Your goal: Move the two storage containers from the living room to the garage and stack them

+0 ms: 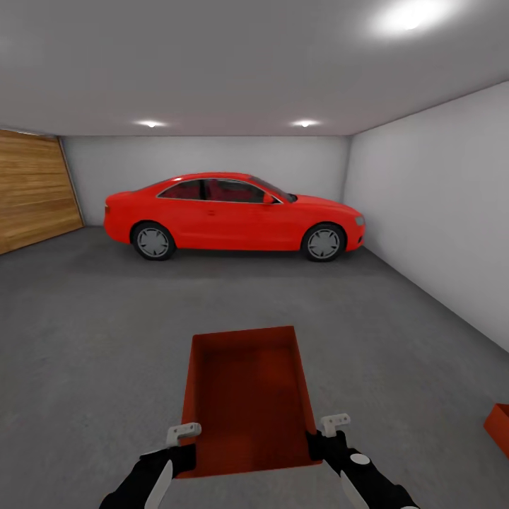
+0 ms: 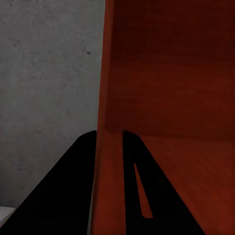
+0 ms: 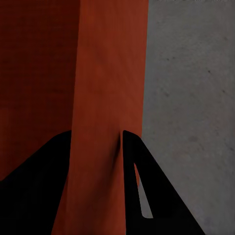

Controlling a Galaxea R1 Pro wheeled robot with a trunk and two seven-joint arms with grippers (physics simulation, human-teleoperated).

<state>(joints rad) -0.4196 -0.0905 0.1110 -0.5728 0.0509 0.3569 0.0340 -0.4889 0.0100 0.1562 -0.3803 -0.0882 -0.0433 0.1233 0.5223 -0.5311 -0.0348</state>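
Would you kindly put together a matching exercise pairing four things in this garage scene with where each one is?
Things:
1. held storage container
2. second storage container
3. red car
4. wooden door

Places:
A. parked along the far wall
B. on the left side wall
C. between the left gripper and right gripper, each clamped on a side wall
D. at the right edge of the head view, on the floor

Pairs: 1-C, 2-D, 3-A, 4-B

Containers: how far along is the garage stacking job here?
Done: one container already sits on the garage floor at right. In hand: the left gripper and right gripper clamp the second container by its side walls. Left: carrying it over and stacking it.
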